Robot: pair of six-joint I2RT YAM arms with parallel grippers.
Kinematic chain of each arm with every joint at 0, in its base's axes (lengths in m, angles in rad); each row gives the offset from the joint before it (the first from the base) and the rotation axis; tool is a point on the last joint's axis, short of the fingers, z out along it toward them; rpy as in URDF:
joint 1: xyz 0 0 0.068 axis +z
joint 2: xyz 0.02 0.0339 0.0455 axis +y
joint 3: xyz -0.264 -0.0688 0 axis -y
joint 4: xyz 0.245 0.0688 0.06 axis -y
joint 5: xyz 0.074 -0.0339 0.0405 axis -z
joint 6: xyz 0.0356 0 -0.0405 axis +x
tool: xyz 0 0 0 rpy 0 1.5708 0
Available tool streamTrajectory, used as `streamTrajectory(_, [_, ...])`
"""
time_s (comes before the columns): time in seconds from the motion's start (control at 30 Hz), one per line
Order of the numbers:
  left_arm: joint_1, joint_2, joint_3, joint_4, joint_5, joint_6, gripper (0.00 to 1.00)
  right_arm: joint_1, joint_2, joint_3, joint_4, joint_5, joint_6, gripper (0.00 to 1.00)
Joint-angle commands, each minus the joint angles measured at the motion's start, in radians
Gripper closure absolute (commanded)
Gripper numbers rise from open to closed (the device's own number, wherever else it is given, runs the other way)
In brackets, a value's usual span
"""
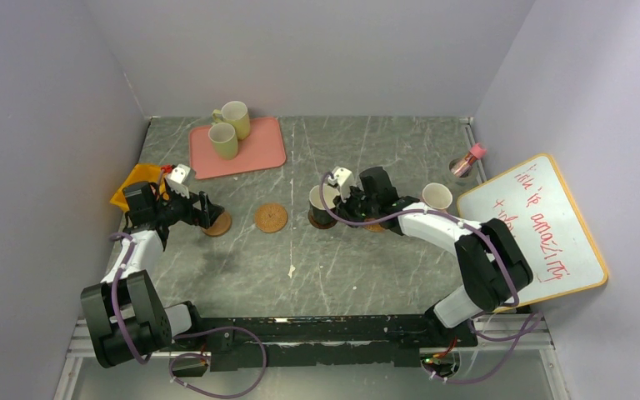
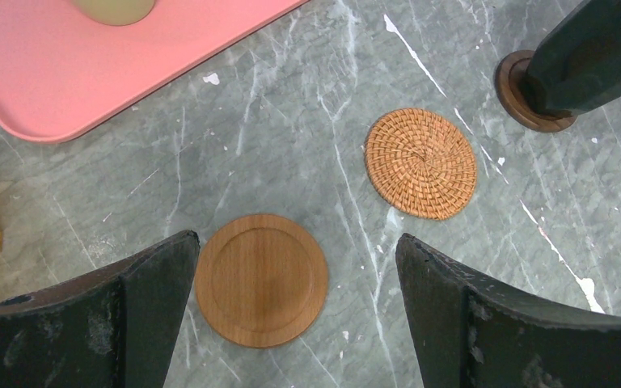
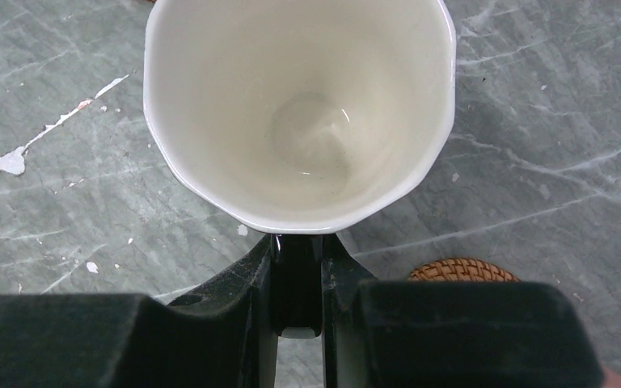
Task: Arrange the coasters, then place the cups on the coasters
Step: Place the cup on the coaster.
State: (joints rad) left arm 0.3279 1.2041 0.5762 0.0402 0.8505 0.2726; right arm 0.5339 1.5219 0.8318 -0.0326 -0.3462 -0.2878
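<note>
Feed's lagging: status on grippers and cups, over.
Left gripper open above smooth round wooden coaster. Right gripper shut on handle of black ceramic mug, standing on dark brown round coaster. No obstruction seen.

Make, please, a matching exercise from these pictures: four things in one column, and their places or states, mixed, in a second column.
1. black mug
2. yellow-green mugs
3. smooth coaster
4. clear jar

a. on the pink tray
b. under the open left pincer
c. near the whiteboard
d. handle gripped by the shut right pincer

Pairs: 1-d, 2-a, 3-b, 4-c.
</note>
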Motion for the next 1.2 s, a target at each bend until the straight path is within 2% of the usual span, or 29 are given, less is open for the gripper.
streamTrajectory(0.0, [0.005,-0.018,0.001,0.005,0.033,0.029,0.04,0.003,-0.013,0.052,0.086,-0.021,-0.02,1.0])
streamTrajectory(0.47, [0.005,-0.018,0.002,0.003,0.035,0.028,0.04,0.004,-0.001,0.047,0.097,-0.006,-0.032,0.98])
streamTrajectory(1.17, [0.005,-0.013,0.004,-0.001,0.04,0.03,0.04,0.003,0.003,0.051,0.089,0.001,-0.045,0.8])
